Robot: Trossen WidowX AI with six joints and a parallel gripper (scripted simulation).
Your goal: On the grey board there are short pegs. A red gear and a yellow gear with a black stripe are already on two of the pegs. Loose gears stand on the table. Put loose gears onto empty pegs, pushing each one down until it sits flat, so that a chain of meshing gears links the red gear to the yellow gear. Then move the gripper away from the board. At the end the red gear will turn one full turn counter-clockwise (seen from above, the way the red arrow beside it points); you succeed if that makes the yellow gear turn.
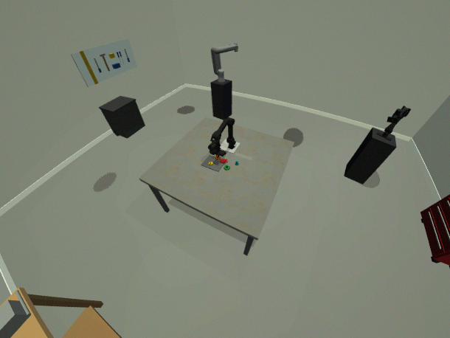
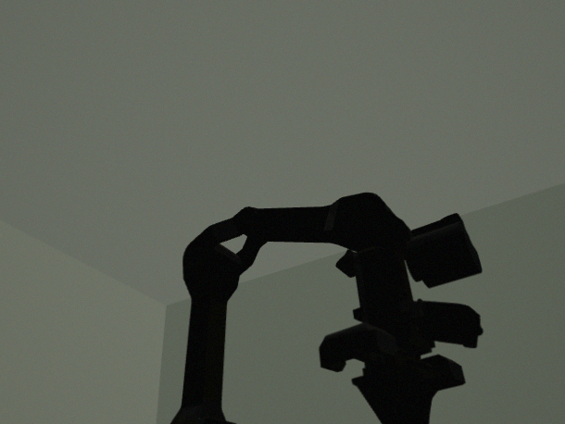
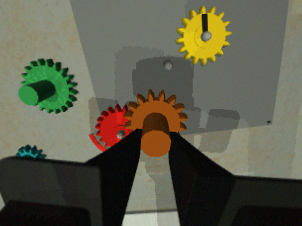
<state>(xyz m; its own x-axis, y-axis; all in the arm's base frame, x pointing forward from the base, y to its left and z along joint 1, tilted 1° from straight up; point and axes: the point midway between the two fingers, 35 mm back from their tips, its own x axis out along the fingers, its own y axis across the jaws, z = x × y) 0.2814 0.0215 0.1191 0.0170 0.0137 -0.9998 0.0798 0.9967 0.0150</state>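
Note:
My gripper point(image 1: 217, 155) point(image 3: 155, 136) is shut on the upright stem of the orange gear point(image 1: 217, 158) point(image 3: 162, 110) and holds it above the grey board point(image 1: 215, 168) point(image 3: 240, 93), near the board's edge. In the wrist view the orange gear partly overlaps the red gear point(image 1: 223, 161) point(image 3: 107, 127). The yellow gear point(image 1: 210, 163) point(image 3: 192, 42) with its black stripe sits at the far side. One empty peg point(image 3: 168, 64) shows between them; the area under the orange gear is hidden. The green gear point(image 1: 225, 168) point(image 3: 62, 85) and the teal gear point(image 1: 237, 163) point(image 3: 31, 152) stand on the table beside the board.
The table point(image 1: 206, 192) carries the board and the arm. A white plate point(image 1: 233, 147) lies at the arm's base. Part of the red arrow point(image 3: 95, 141) shows beside the red gear. The exterior view shows the dark arm point(image 2: 296, 224) against the walls, without the board or gears.

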